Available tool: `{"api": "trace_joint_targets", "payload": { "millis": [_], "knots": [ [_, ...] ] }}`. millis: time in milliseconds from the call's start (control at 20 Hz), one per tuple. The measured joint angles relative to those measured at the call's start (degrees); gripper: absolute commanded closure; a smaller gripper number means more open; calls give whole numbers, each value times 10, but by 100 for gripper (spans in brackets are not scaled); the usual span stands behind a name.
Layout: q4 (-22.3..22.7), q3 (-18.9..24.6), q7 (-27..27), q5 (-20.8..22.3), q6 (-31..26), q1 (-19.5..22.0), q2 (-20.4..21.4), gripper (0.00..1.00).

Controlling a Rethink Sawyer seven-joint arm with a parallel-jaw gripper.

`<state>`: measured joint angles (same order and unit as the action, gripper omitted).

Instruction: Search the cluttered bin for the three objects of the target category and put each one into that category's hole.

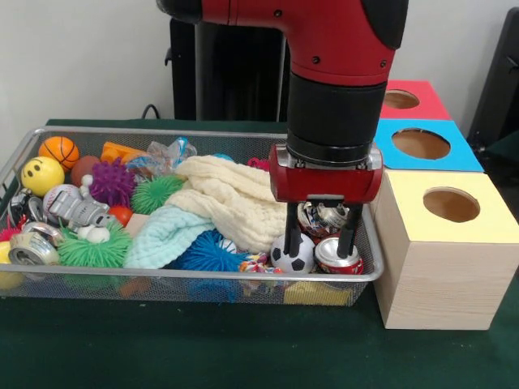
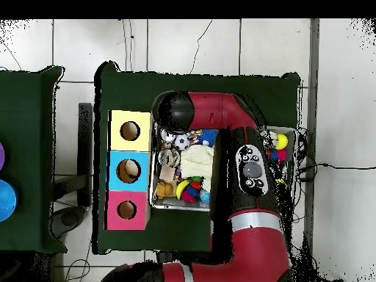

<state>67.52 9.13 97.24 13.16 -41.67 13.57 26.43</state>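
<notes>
My gripper (image 1: 321, 235) hangs above the front right edge of the wire bin (image 1: 203, 278), open, with its black fingers (image 1: 292, 231) spread wide. A crushed silver can (image 1: 322, 216) lies between and just behind the fingers; I cannot tell if they touch it. A red soda can (image 1: 339, 256) lies by the right finger and a small soccer ball (image 1: 292, 254) sits at the left one. Three boxes with round holes stand right of the bin: yellow (image 1: 450, 207), blue (image 1: 422, 144), red (image 1: 409, 99). In the overhead view the arm (image 2: 220, 121) hides the gripper.
A cream cloth (image 1: 231, 198) and a pale blue cloth (image 1: 166, 231) cover the bin's middle. Spiky balls (image 1: 112, 182), a basketball (image 1: 59, 151), a yellow smiley ball (image 1: 42, 174) and a crushed silver can fill the left end. From above, the boxes (image 2: 128, 170) line the bin's left side.
</notes>
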Motion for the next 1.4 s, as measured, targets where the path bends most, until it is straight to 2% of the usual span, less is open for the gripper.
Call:
{"api": "trace_joint_targets", "payload": {
  "millis": [400, 750, 1000, 1400],
  "knots": [
    [-43, 34, -19, 32, -11, 19, -35, 0],
    [-50, 48, -24, 53, -11, 37, -54, 0],
    [-28, 50, -24, 70, -11, 57, -50, 0],
    [35, 56, -24, 75, -11, 83, -25, 0]
  ]
}}
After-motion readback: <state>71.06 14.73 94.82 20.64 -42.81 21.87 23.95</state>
